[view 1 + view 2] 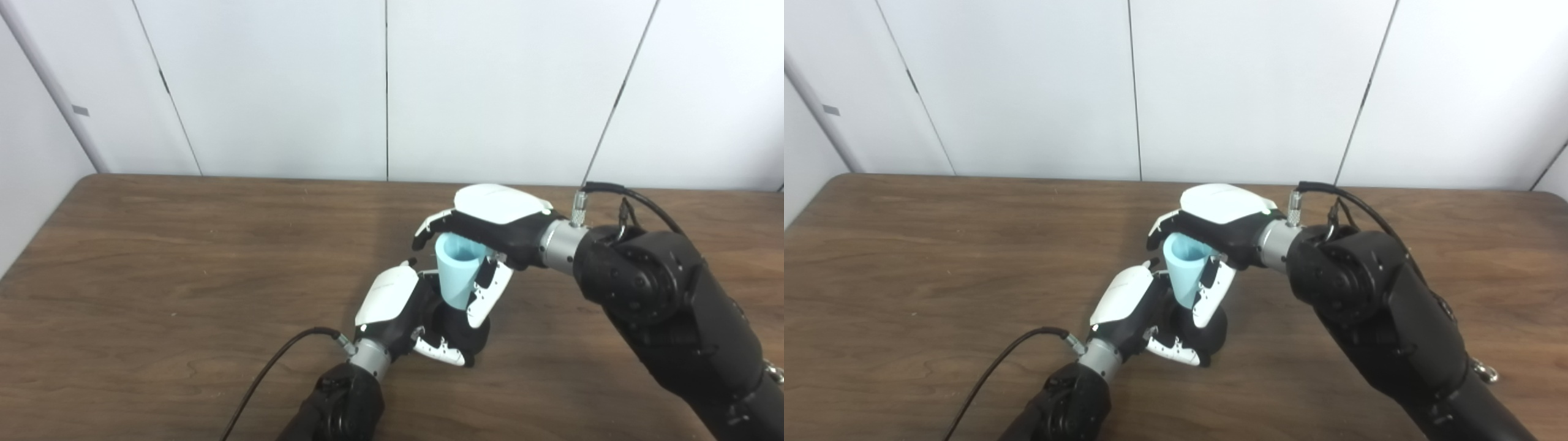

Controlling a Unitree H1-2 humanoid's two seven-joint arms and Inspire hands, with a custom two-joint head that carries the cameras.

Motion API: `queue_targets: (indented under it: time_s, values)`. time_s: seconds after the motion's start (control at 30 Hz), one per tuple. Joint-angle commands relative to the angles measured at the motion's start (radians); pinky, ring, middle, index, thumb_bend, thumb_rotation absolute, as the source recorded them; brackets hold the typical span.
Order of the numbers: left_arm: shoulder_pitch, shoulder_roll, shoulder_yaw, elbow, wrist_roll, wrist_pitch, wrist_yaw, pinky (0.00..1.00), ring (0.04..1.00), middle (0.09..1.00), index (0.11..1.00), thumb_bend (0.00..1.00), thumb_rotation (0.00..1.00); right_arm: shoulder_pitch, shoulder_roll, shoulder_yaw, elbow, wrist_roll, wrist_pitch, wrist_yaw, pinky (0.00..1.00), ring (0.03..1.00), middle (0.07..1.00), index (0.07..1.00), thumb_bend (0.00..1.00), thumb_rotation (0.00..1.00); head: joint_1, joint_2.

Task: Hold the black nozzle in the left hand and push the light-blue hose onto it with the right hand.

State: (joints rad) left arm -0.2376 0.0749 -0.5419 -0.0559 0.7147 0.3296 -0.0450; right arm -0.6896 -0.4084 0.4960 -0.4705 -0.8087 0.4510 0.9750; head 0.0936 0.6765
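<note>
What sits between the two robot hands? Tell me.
The light-blue hose, being released from above by the right robot hand, stands narrow end down on the black nozzle gripped by the left robot hand. Both eye views show this.

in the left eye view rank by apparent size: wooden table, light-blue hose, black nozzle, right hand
1. brown wooden table
2. right hand
3. light-blue tapered hose and black nozzle: unsure, both partly hidden by the hands.

Left robot hand [407,318]: low, fingers curled shut in a grasp | Right robot hand [484,229]: just above, fingers opening, wrist bent inward
</note>
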Motion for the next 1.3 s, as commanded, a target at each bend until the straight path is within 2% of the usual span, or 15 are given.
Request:
queue_targets:
  time_s: [0.0,0.2,0.4,0.7,1.1,1.2,1.27]
  values:
    - [0.070,0.001,-0.048,0.091,-0.046,0.041,-0.134,1.00,0.666,0.501,0.483,0.52,0.00,0.021,-0.032,0.048,-0.013,-0.012,-0.057,0.049,0.87,0.884,0.829,0.795,0.84,0.22,-0.001,0.001]
    - [0.068,0.011,-0.047,0.091,-0.044,0.037,-0.137,1.00,0.666,0.500,0.483,0.52,0.00,0.043,-0.042,0.032,-0.007,-0.034,-0.116,-0.004,0.87,0.889,0.830,0.796,0.84,0.24,0.000,0.000]
    - [0.067,0.007,-0.050,0.085,-0.041,0.047,-0.142,1.00,0.665,0.499,0.483,0.52,0.00,0.047,-0.050,0.017,0.012,-0.037,-0.149,-0.025,0.87,0.887,0.828,0.795,0.83,0.28,-0.004,0.004]
    - [0.063,0.000,-0.051,0.093,-0.046,0.036,-0.137,1.00,0.662,0.498,0.484,0.52,0.00,0.077,-0.035,-0.029,0.003,-0.018,-0.154,-0.062,0.85,0.883,0.827,0.809,0.81,0.26,-0.005,0.007]
    - [0.064,0.000,-0.047,0.095,-0.051,0.036,-0.136,1.00,0.662,0.490,0.486,0.52,0.00,0.064,-0.017,-0.040,0.022,-0.001,-0.183,-0.093,0.83,0.873,0.832,0.838,0.83,0.29,-0.006,0.006]
    - [0.066,0.001,-0.046,0.092,-0.052,0.037,-0.137,1.00,0.662,0.489,0.486,0.52,0.00,0.062,-0.005,-0.066,-0.021,0.016,-0.209,-0.133,0.85,0.883,0.845,0.837,0.81,0.34,-0.015,0.008]
    - [0.067,-0.001,-0.047,0.097,-0.052,0.037,-0.134,1.00,0.662,0.488,0.486,0.52,0.00,0.073,0.000,-0.097,-0.028,0.045,-0.290,-0.230,0.87,0.882,0.848,0.829,0.78,0.39,-0.016,0.008]
